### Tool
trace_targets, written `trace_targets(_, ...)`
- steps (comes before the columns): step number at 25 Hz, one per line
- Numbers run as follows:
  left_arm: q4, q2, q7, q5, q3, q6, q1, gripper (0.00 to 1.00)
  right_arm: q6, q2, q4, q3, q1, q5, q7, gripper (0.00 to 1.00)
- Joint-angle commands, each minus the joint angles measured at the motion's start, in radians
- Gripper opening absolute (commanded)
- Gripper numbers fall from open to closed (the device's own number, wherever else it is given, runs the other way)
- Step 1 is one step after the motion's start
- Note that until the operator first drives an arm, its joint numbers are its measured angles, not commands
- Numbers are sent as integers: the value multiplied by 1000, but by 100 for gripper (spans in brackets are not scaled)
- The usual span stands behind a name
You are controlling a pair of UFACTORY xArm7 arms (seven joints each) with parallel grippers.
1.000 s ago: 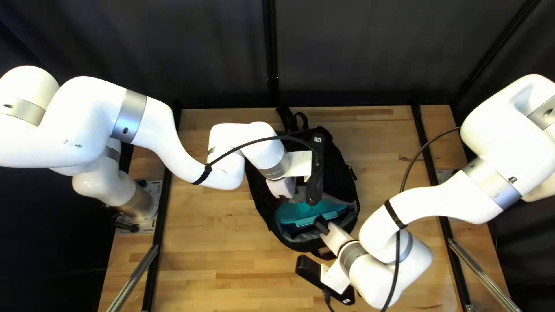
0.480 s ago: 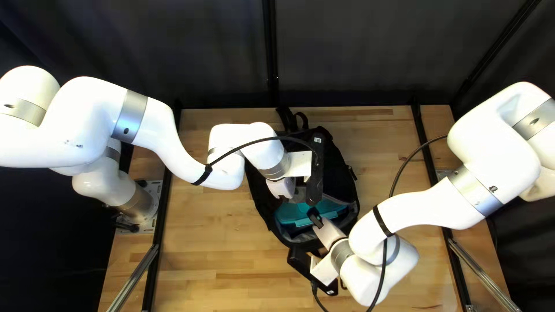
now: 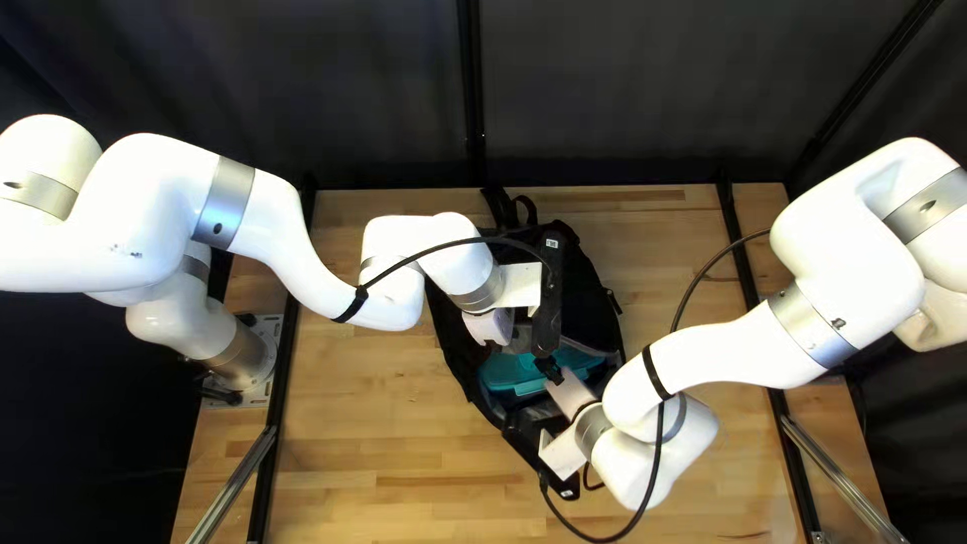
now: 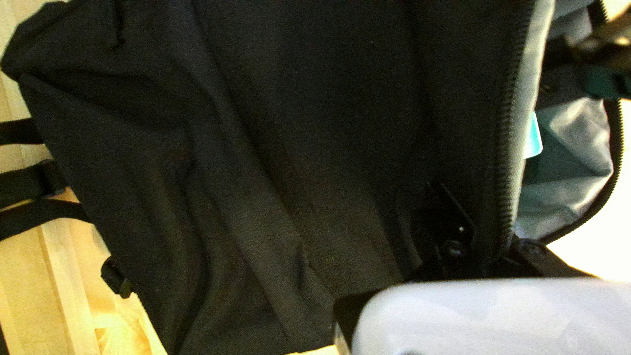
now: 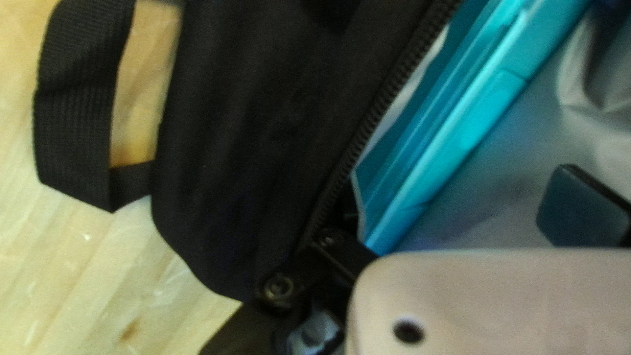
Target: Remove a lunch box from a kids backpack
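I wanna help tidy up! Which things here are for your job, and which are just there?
For the job:
- turquoise plastic lunch box
- black fabric backpack with grey lining
- my white left arm and right arm

Just there:
- pale wooden table
- dark hanging curtain
- silvery metal rail

I now have my black two-fingered right gripper (image 3: 548, 369) farther in over the turquoise plastic lunch box (image 3: 506, 374) in the black fabric backpack (image 3: 592, 292), my smooth white right arm (image 3: 730, 353) following.
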Motion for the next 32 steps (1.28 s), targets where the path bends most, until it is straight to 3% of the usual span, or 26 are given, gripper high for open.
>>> trace_targets(1, -4, 0, -2, 1, 0, -3, 0, 0, -43, -31, -55, -6, -4, -3, 77, 88)
trace_targets(3, -5, 1, -4, 1, 0, -4, 0, 0, -54, -48, -81, -7, -2, -5, 116, 93)
trace_targets(7, 5, 6, -10, 6, -1, -1, -1, 0, -41, -68, -87, -3, 4, 1, 137, 94)
trace_targets(15, -7, -1, 5, -5, 1, -16, 0, 0, -31, -52, -42, -10, -3, 1, 116, 84)
trace_targets(16, -11, -4, 6, -6, 1, -17, 0, 0, -34, -50, -41, -11, -5, 1, 116, 77)
trace_targets(19, -17, -7, 6, -7, 1, -22, 0, 0, -39, -49, -37, -14, -9, 5, 114, 71)
trace_targets(20, -16, -6, 6, -7, 1, -23, 1, 0, -41, -49, -37, -14, -11, 6, 114, 53)
trace_targets(21, -18, -5, 6, -7, 1, -25, 0, 0, -45, -48, -39, -16, -13, 5, 116, 46)
trace_targets(22, -18, -5, 6, -7, 1, -26, 0, 0, -50, -47, -40, -17, -14, 5, 119, 45)
trace_targets(24, -19, -5, 6, -8, 0, -27, 0, 0, -62, -44, -45, -19, -17, 1, 128, 21)
trace_targets(25, -19, -5, 5, -8, 0, -27, -1, 0, -65, -42, -46, -20, -17, 0, 130, 0)
trace_targets(32, -16, -5, 3, -5, 0, -25, -1, 0, -51, -54, -44, -9, -8, 11, 116, 0)
